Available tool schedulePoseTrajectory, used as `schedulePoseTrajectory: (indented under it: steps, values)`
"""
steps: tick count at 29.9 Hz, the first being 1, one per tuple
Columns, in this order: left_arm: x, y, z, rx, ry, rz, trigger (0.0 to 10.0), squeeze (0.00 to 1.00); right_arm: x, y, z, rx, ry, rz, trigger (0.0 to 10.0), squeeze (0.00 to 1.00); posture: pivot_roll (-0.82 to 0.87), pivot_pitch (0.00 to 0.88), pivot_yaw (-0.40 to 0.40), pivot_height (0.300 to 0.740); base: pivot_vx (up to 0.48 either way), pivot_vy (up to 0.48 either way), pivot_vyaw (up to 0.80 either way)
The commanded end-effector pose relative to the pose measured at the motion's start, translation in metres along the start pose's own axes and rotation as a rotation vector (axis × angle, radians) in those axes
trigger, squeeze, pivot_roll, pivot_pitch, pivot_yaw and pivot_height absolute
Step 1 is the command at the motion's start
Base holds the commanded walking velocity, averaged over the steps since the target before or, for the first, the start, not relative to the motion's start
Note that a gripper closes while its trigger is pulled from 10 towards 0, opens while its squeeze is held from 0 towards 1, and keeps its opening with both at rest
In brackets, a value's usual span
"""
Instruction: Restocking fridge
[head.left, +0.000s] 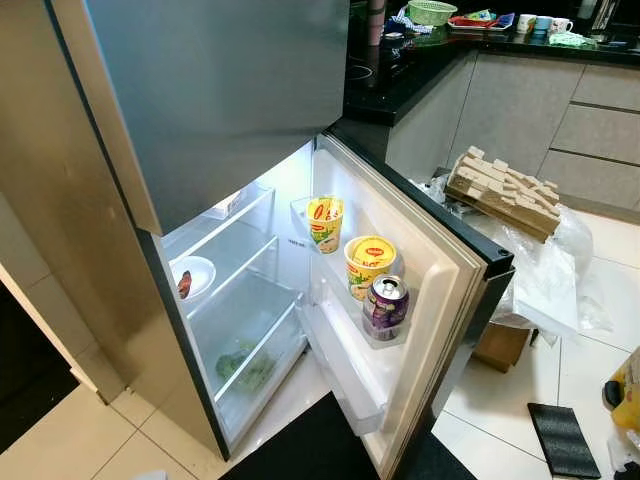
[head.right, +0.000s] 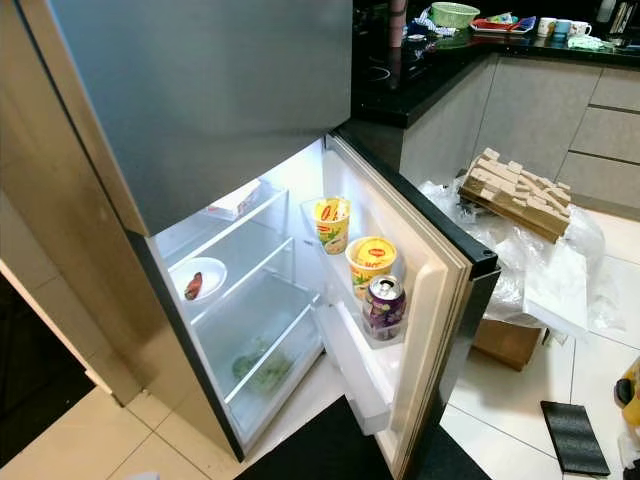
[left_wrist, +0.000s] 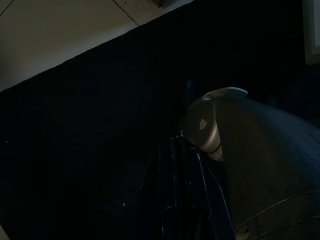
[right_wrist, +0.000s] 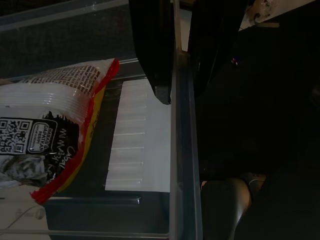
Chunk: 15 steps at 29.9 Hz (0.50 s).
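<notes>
Picking the next item for the fridge, by the look of things. Hovering the right tool just over the wall of a clear bin, with fingers parted a moderate way, gripping nothing, one finger to each side of that wall. Lying off to one side of the tool, near but not touching and seemingly inside the bin: a red-edged snack packet, with a white ribbed sheet between tool and packet.

Probably best proceeding so: sliding sideways clear of the wall, widening first, then pinching the packet by its crimped edge rather than its puffed middle, avoiding crushing or snagging the bin rim.

Waiting well away from the tool: the open fridge's door shelf, already carrying two yellow noodle cups and a purple can.

Hanging idle in shadow: the left tool, spread impossible to tell.
</notes>
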<state>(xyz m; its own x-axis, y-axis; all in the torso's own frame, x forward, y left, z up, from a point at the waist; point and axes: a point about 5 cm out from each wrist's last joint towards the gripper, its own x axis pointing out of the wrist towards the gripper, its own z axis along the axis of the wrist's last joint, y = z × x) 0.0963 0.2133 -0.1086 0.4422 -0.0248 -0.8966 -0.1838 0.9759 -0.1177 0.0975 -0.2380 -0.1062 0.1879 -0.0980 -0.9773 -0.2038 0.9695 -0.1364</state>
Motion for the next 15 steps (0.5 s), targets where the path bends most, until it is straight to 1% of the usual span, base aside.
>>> schedulePoseTrajectory:
  steps: [1,14,15]
  values:
    - [-0.0015,-0.0024,-0.013,0.018,0.056,-0.01,10.0,0.0,0.0,0.0004,0.0034,0.004,-0.014,-0.003,10.0,0.0,-0.04,0.0,-0.022,0.74,-0.326,0.0,0.0]
    - [-0.0019,-0.0016,-0.0138,0.022,0.06,-0.011,10.0,0.0,0.0,0.0001,0.0021,0.0,-0.011,-0.004,10.0,0.0,-0.04,0.0,-0.02,0.74,-0.327,0.0,0.0]
    - [-0.0021,-0.0002,-0.0132,0.015,0.056,-0.003,10.0,0.0,0.0,0.0001,0.0018,-0.001,-0.011,-0.003,10.0,0.0,-0.04,0.0,-0.02,0.74,0.0,0.0,0.0]
